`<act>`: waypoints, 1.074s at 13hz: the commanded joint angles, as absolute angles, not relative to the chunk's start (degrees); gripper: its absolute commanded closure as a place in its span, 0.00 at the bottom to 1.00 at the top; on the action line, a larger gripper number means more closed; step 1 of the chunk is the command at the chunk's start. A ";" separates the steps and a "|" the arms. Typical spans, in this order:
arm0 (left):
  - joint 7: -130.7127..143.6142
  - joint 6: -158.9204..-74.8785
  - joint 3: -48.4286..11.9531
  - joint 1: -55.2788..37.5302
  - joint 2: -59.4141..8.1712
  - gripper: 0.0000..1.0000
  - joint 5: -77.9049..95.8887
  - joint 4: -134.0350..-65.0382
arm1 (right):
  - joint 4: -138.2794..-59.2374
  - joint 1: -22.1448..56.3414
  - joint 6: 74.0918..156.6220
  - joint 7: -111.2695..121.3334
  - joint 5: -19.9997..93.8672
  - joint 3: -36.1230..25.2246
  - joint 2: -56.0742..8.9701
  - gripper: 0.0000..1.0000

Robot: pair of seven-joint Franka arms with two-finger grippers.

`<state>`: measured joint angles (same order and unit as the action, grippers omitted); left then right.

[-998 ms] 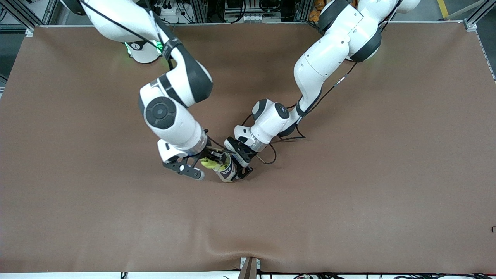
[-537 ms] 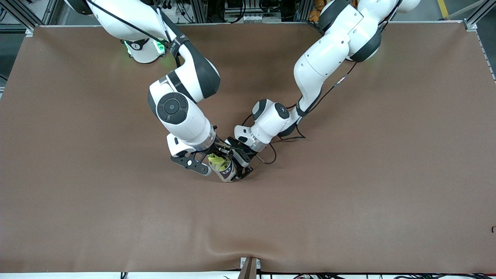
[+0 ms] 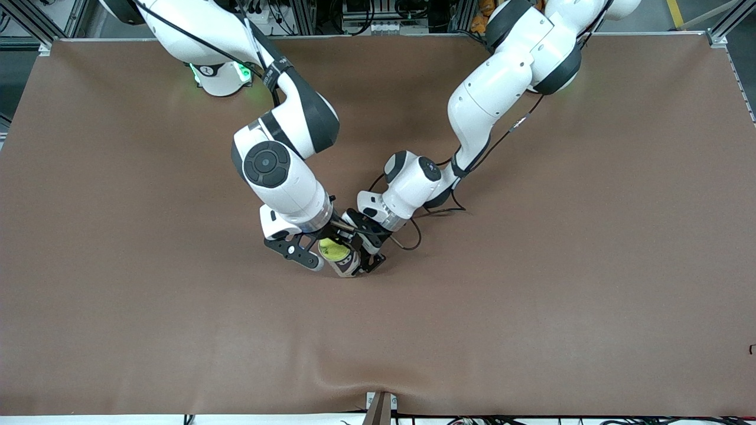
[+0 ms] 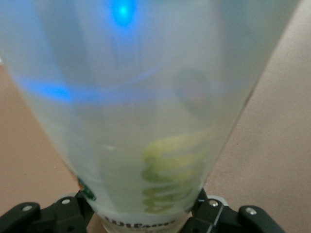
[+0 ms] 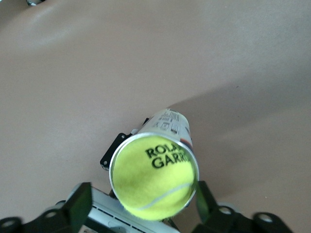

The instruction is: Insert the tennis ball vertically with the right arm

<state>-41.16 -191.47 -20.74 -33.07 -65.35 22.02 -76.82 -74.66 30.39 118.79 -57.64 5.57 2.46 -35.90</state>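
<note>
Right wrist view shows the tennis ball sitting in the mouth of the clear tube, filling its rim, with my right gripper fingers spread apart on either side and not touching it. My left gripper is clamped on the tube, holding it upright on the brown table, about midway between the table's two ends and toward its front-camera edge.
</note>
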 commanded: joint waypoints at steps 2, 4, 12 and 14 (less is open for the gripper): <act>-41.04 -192.39 -20.74 -33.40 -65.74 0.23 22.68 -76.20 | -74.71 29.10 118.92 -56.96 5.54 2.02 -35.16 0.00; -41.04 -192.39 -20.74 -33.40 -65.74 0.23 22.68 -76.20 | -74.71 26.82 118.83 -50.05 5.62 2.02 -34.89 0.00; -41.04 -192.48 -20.74 -33.31 -65.74 0.23 22.68 -76.11 | -79.00 11.36 106.81 -17.97 5.62 2.02 -24.55 0.00; -41.04 -192.48 -20.74 -33.22 -65.65 0.23 22.68 -76.11 | -80.59 10.29 103.02 -14.60 5.80 1.85 -20.76 0.00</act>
<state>-41.15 -191.55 -20.74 -33.05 -65.37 22.02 -76.81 -75.27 11.32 104.68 -17.47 5.55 1.01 -26.84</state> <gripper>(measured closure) 0.229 0.000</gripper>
